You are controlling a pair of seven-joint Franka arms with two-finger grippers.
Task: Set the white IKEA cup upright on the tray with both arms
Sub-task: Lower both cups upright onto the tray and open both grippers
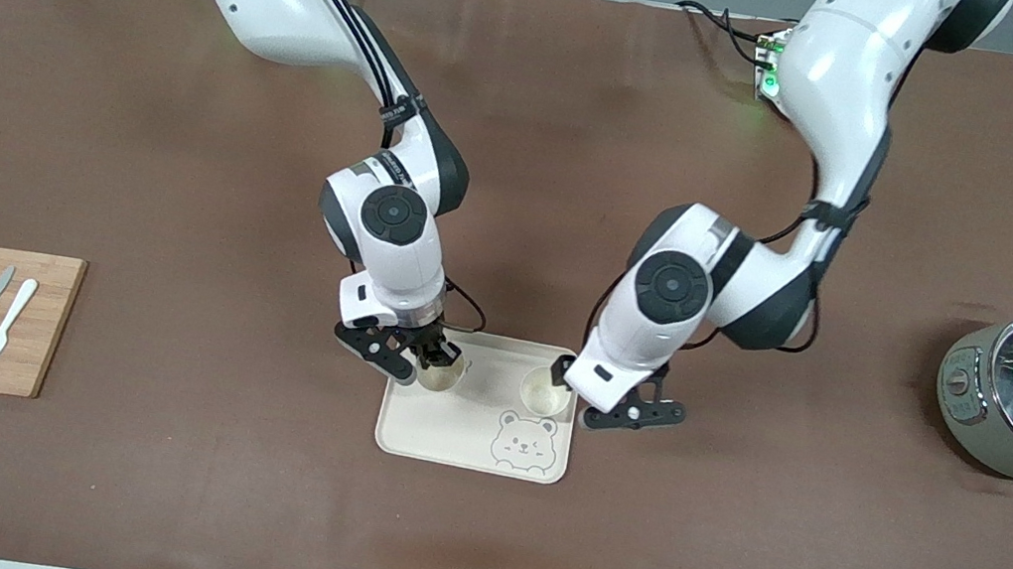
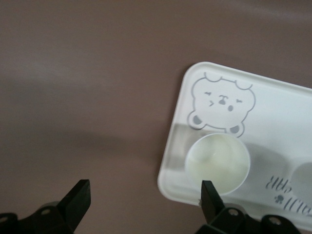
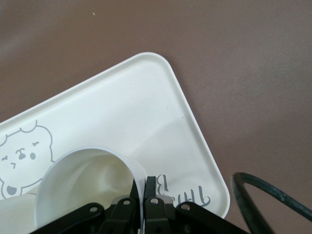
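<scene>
I am watching the tray (image 1: 453, 442) low in the middle of the front view, where both cups are sitting along its upper edge. The free cup (image 2: 218, 163) is standing upright on the tray just above the bear drawing. The left gripper (image 2: 144, 197) is hanging high and off to the tray's side with its jaws wide apart, well clear of the rim and touching nothing.

The right gripper (image 3: 142, 189) is pinching the wall of the held cup (image 3: 83, 187), one finger inside and one outside. That cup is mouth up over the tray's end toward the right arm, and I cannot tell whether its base is touching.

My judgement: I am aiming to lower it straight until it seats. Then I should part the jaws fully before lifting vertically, so no finger drags the rim and tips it. The left arm should rise straight too.
</scene>
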